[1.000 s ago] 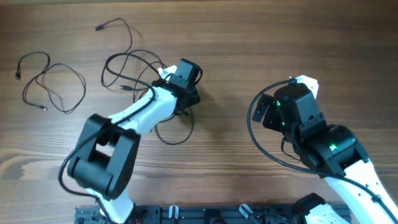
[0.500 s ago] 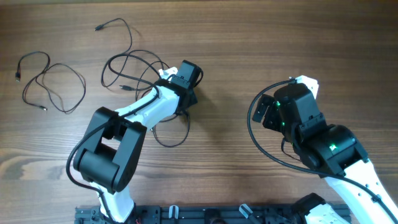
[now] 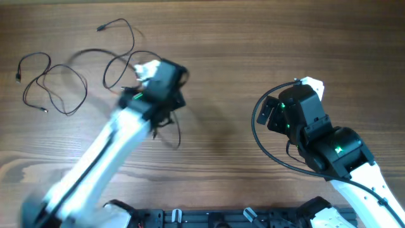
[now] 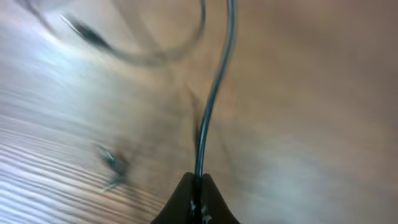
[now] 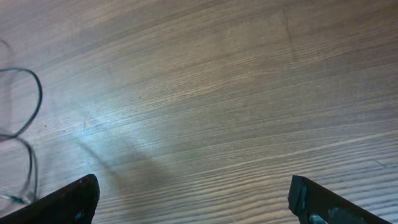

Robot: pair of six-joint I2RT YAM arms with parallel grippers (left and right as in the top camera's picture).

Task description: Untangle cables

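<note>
Now, left end effector (image 4: pixel 198 186): pressed together, pinching one cable strand (image 4: pixel 214 93) at its tips.
Strand axis: runs straight out ahead of your fingertips, then bends slightly to the right.
Tangle (image 3: pixel 126 66): far left on the worktop (image 3: pixel 253 38), just left of that end effector; a loose cable (image 3: pixel 54 85) lies farther left.
Right end effector (image 5: pixel 196 199): spread, empty, well apart to the right.
Nearer arm: your left.

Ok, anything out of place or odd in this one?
Nothing damaged or spilled. The left gripper is shut on a cable, pulled straight from its tips; the left arm is motion-blurred overhead. A loose cable lies apart at far left.
</note>
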